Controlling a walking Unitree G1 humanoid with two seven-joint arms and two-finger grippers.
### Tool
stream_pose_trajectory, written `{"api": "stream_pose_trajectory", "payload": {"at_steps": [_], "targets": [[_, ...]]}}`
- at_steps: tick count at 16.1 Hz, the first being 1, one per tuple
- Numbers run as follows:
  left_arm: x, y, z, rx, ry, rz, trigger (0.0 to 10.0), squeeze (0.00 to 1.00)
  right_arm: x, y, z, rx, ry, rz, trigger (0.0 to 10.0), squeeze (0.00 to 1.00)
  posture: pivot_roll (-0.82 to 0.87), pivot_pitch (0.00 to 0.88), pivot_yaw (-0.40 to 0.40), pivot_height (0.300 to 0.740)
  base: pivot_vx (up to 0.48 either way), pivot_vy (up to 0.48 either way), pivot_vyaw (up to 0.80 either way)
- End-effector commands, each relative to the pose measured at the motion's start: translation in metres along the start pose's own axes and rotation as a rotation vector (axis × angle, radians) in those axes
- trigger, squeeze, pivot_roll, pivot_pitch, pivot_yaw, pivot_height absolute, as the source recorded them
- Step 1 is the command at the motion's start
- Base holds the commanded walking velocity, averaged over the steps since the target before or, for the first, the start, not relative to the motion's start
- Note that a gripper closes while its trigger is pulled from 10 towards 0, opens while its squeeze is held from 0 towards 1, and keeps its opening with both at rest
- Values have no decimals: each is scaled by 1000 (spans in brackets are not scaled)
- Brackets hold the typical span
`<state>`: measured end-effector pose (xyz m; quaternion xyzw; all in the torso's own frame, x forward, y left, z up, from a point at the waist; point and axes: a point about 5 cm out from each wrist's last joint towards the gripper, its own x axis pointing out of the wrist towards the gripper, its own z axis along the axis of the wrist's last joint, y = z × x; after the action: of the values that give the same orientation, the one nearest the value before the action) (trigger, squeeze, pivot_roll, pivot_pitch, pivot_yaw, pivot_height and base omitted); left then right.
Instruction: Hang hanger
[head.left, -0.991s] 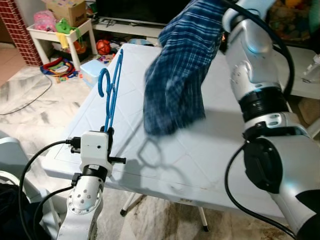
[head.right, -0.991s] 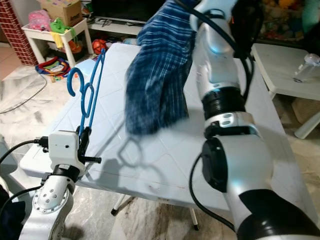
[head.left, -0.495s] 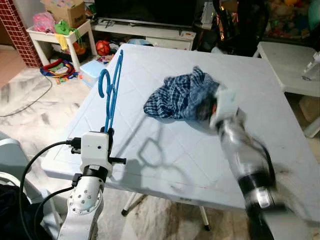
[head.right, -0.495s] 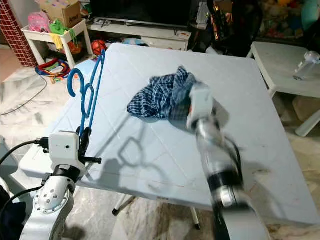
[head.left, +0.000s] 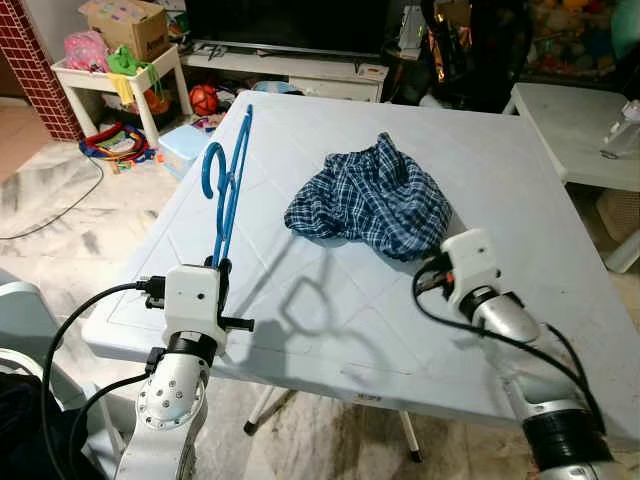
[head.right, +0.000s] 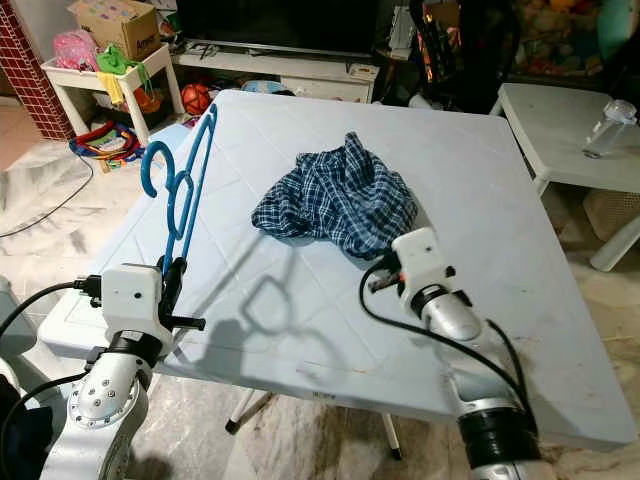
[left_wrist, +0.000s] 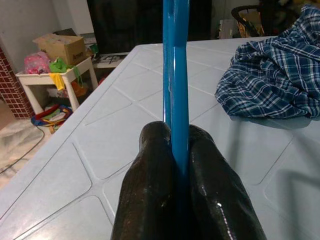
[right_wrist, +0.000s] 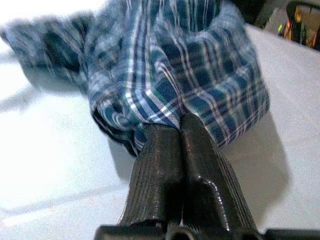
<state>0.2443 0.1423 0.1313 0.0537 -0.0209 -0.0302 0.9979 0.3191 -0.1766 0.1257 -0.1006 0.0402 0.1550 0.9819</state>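
Observation:
A blue plastic hanger (head.left: 225, 190) stands upright over the left side of the pale blue table (head.left: 330, 330), hook pointing left. My left gripper (head.left: 218, 266) is shut on its lower bar, and the bar (left_wrist: 175, 75) rises between the black fingers (left_wrist: 150, 170) in the left wrist view. A blue plaid shirt (head.left: 370, 195) lies crumpled at the middle of the table. My right gripper (right_wrist: 177, 125) rests low on the table at the shirt's near right edge, fingers pressed together with their tips tucked into the cloth (right_wrist: 165, 65).
A white side table (head.left: 580, 120) with a bottle (head.left: 625, 125) stands to the right. At the back left, a small white shelf (head.left: 110, 65) holds toys and a box. Toys and a cable lie on the marble floor to the left. A dark chair (head.left: 470, 50) stands behind the table.
My right arm has dropped from high above the table down to its surface, bringing the shirt with it. The shirt now lies in a heap. The left arm and hanger have stayed put.

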Motion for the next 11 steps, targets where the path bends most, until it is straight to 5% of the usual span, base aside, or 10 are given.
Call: {"api": "stream_pose_trajectory", "payload": {"at_steps": [1,2,3,5,6,9,11], "targets": [[-4,-2,-12,-4,67,-7,10000,0,-4,0,4,28,-10,-4,10000,1000,45,76,-39,740,0,0,0],[-5,-2,-13,-5,70,-5,10000,0,-6,3,3,63,-9,8,10000,1000,45,76,-41,740,0,0,0],[-5,-2,-14,-4,72,-4,10000,0,-8,3,3,77,-10,-18,10000,0,45,77,-41,740,0,0,0],[-6,-2,-15,-6,76,-4,10000,0,-9,3,5,98,-17,-49,10000,0,44,77,-42,740,0,0,0],[-5,-2,-15,-7,76,-5,10000,0,-10,7,3,103,-11,-25,10000,1000,41,76,-38,740,0,0,0],[-3,-1,-15,-5,74,-7,10000,0,-13,9,3,-84,-26,-89,10000,1000,40,74,-33,740,0,0,0],[-3,-1,-16,-5,75,-7,10000,0,-17,10,2,133,-14,-53,10000,1000,41,70,-30,740,0,0,0]]}}
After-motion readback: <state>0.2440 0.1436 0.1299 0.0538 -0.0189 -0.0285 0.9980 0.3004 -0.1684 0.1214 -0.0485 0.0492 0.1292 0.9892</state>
